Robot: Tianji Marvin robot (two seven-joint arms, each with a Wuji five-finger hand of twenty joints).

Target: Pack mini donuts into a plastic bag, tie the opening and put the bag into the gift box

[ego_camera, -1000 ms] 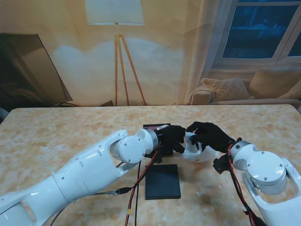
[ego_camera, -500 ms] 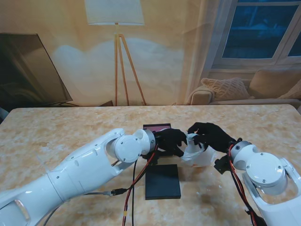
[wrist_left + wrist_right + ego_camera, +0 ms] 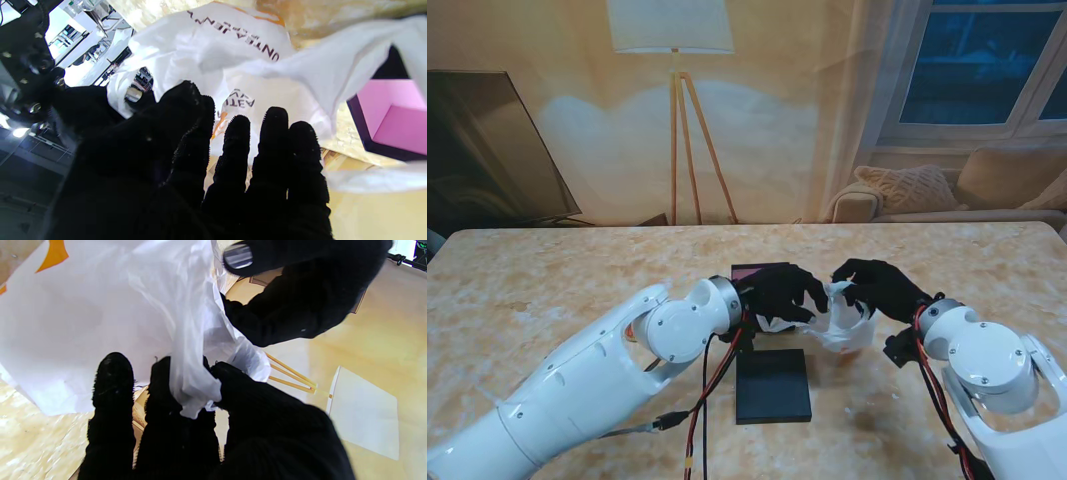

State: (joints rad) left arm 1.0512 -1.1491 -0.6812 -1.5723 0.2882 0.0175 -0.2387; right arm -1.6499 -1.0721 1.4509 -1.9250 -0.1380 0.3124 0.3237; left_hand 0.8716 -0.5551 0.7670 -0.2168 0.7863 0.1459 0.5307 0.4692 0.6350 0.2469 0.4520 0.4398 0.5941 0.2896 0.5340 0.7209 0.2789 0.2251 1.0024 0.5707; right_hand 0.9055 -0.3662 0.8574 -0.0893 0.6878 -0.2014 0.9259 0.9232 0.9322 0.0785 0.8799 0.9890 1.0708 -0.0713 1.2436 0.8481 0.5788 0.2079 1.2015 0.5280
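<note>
Bag (image 3: 842, 328): white plastic, on table (image 3: 547, 290) right of pink-lined gift box (image 3: 760, 271) | right hand (image 3: 879, 288): clamped on gathered bag mouth | left hand (image 3: 779, 294): at bag, grip indiscernible | black lid (image 3: 773, 385): nearer to me

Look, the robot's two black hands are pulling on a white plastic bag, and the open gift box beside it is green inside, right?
Not quite: the gift box is pink inside, as the left wrist view shows. The left hand and right hand are black, working the white plastic bag.

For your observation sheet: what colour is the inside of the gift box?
Pink inside the gift box; the left wrist view shows it best.
</note>
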